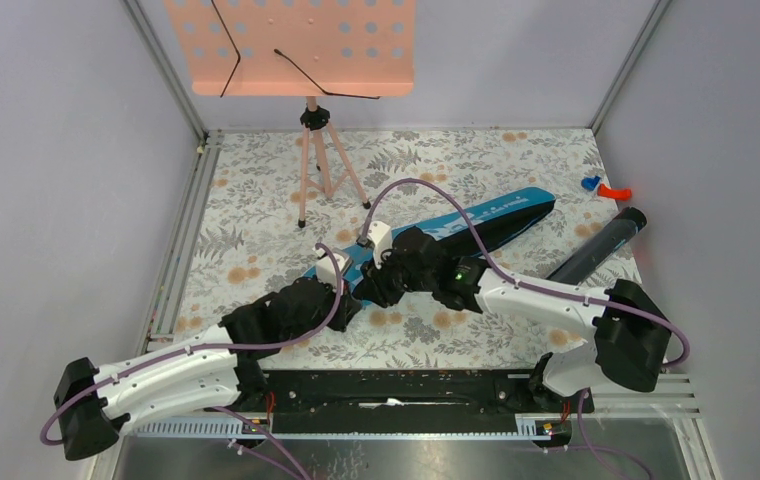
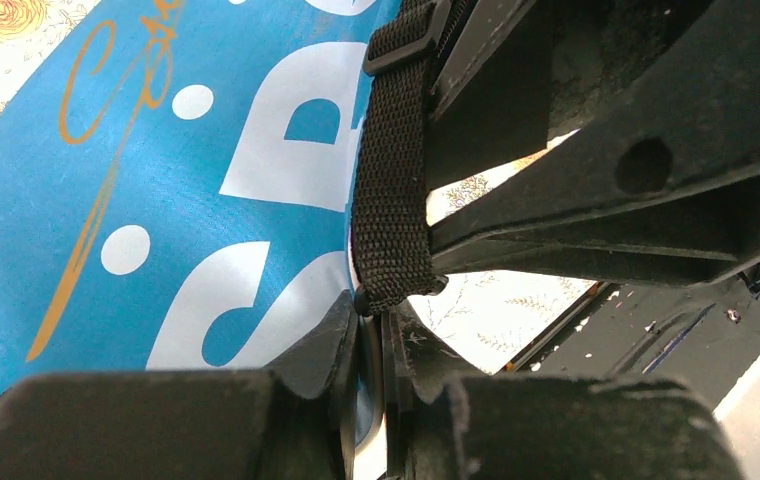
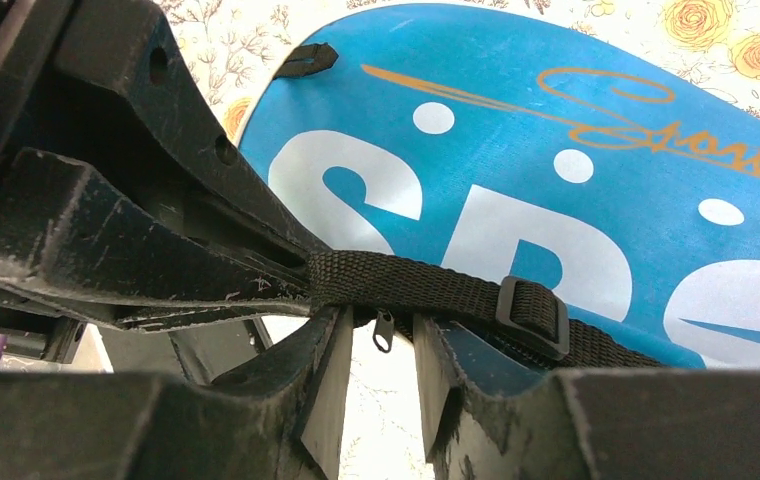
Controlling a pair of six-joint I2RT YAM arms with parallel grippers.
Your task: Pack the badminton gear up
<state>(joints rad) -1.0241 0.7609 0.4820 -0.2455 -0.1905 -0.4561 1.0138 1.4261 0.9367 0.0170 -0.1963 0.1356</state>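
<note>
The blue "SPORT" racket bag (image 1: pixel 501 215) lies diagonally on the flowered table, its wide end near the middle. My left gripper (image 1: pixel 354 298) is shut on the bag's thin edge (image 2: pixel 372 320), beside the printed face of the bag (image 2: pixel 156 200). A black webbing strap (image 2: pixel 391 170) runs up from that spot. My right gripper (image 3: pixel 380 345) stands open just under the same strap (image 3: pixel 436 290), with the small metal zipper pull (image 3: pixel 383 331) hanging free between its fingers. From above, the right gripper (image 1: pixel 381 283) meets the left at the bag's near end. The long black tube (image 1: pixel 601 248) lies to the right.
A peach perforated music stand (image 1: pixel 301 45) on a tripod stands at the back left. Small red and blue pieces (image 1: pixel 606 188) lie at the back right. A metal rail (image 1: pixel 181 260) runs along the table's left side, and grey walls close in the sides.
</note>
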